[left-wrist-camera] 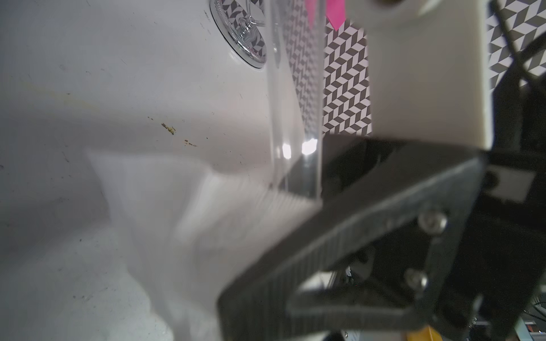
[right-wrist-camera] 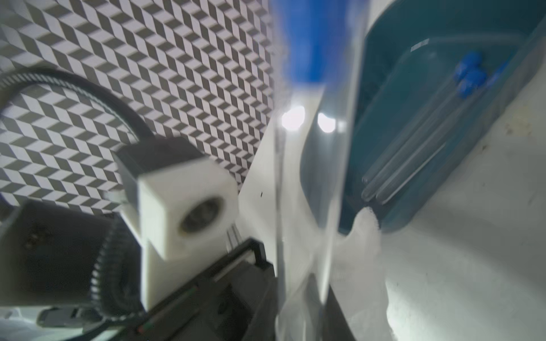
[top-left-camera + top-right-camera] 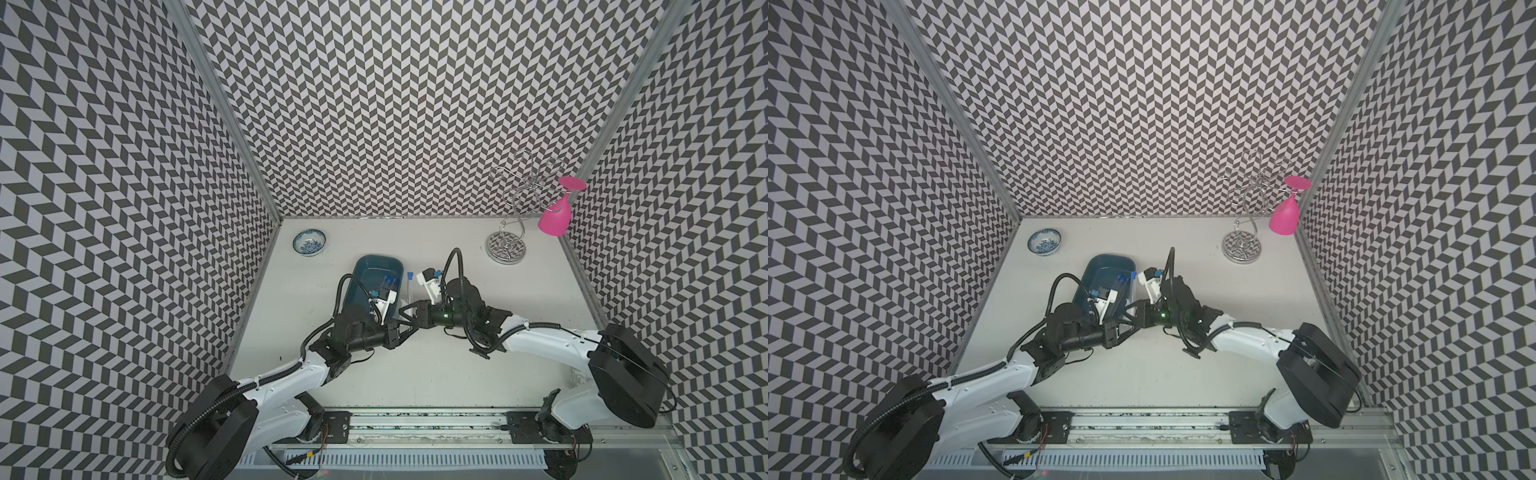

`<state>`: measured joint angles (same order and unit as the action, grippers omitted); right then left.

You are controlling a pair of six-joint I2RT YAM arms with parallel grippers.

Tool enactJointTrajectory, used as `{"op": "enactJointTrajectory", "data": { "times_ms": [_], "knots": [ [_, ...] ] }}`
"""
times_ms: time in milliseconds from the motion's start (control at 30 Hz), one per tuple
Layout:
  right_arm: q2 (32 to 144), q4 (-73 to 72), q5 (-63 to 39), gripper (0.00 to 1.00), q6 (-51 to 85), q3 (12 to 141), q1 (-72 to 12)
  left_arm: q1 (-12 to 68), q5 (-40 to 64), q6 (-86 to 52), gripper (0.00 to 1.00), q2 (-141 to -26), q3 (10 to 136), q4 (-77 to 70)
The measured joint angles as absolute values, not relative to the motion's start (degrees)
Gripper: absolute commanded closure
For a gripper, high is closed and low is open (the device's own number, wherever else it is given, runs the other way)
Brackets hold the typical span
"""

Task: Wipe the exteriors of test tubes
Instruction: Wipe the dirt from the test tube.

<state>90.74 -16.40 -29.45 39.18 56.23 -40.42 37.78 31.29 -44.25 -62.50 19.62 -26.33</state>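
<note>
Both sets of fingers are clamped: right fingers on the white wipe, left fingers on 1 test tube.
It is held up just beside the teal tray on the worktop; 3 more test tubes lie inside.

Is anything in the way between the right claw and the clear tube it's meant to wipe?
Only the white wipe, pinched in the right gripper and lying against the test tube that the left gripper holds. Nothing else visible intervenes.
</note>
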Motion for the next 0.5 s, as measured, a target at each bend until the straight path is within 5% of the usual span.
{"op": "enactJointTrajectory", "data": {
  "times_ms": [500],
  "knots": [
    [83.92,-15.75,-19.29,0.85,42.68,43.97,-48.73,37.85,32.67,-42.72,0.83,-64.07,19.68,-26.35]
  ]
}}
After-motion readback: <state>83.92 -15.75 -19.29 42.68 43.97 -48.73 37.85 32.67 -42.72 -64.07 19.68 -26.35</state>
